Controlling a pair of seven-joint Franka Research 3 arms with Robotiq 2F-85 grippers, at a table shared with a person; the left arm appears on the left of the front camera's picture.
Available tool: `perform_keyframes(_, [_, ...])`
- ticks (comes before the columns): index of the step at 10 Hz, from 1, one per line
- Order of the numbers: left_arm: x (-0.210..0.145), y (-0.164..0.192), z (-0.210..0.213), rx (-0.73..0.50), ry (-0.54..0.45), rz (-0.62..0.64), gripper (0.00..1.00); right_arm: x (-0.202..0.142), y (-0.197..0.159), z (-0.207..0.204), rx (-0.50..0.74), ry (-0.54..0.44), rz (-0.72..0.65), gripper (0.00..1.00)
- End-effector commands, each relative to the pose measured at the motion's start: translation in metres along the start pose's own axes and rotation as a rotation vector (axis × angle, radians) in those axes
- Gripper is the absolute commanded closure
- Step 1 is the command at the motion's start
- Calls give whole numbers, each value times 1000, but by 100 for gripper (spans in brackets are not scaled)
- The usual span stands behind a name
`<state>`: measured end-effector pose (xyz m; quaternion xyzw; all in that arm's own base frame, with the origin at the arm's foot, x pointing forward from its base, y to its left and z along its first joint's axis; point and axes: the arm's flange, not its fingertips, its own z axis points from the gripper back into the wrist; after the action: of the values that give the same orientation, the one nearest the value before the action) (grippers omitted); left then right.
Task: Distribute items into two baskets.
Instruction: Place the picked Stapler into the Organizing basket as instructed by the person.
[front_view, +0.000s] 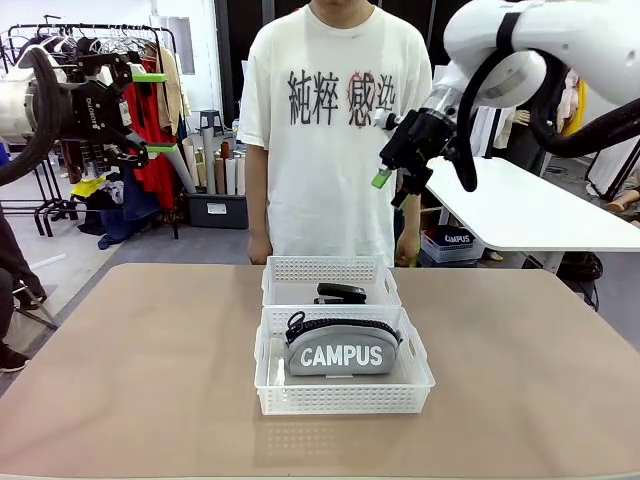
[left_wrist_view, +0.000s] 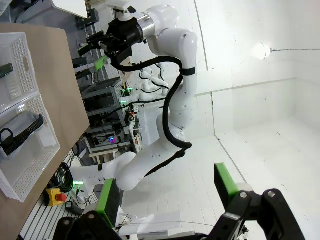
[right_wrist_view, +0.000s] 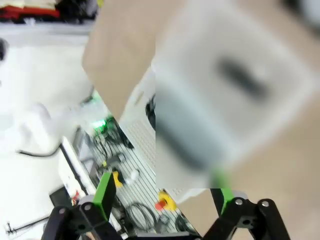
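Two translucent-white lattice baskets at the middle of the tan table (front_view: 120, 380), set one behind the other with long rims touching, long axes running left to right across the front view. Near basket (front_view: 343, 397): grey CAMPUS pouch (front_view: 341, 352) inside, long axis left to right, lettering upright and facing the robot's side, black zipper along the top edge with its pull at the left end. Far basket (front_view: 330, 271): black stapler (front_view: 341, 293) inside, lying flat, long axis also left to right; which end is the nose, cannot tell. Person in a white printed T-shirt (front_view: 335, 120) standing just behind the far basket, arms down.

Left gripper (front_view: 148, 112) high at the left edge, well above the table, green pads spread wide, one above the other, pointing toward picture right, nothing between them, touching nothing. Same wide spread in the left wrist view (left_wrist_view: 167, 192), with bare air between the pads.

Right gripper (front_view: 385, 165) raised at upper right in front of the person's arm, tilted down and to the left, fingers apart, holding nothing. Wide gap too in the blurred right wrist view (right_wrist_view: 162, 192), with both baskets well beyond the pads.
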<state>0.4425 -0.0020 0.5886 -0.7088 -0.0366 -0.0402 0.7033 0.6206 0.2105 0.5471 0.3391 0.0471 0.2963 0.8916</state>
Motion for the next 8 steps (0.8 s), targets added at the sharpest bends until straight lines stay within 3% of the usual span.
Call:
perform_keyframes(1, [-1,-1,0,-5,4,-2,0,6,0,-15,-10,72,24,0])
perform_keyframes(5, [-1,-1,0,-5,4,-2,0,1,2,-16,4,45,3,0])
perform_keyframes(8, [-1,-1,0,-5,4,-2,0,-23,-9,37,366,66,-227,0])
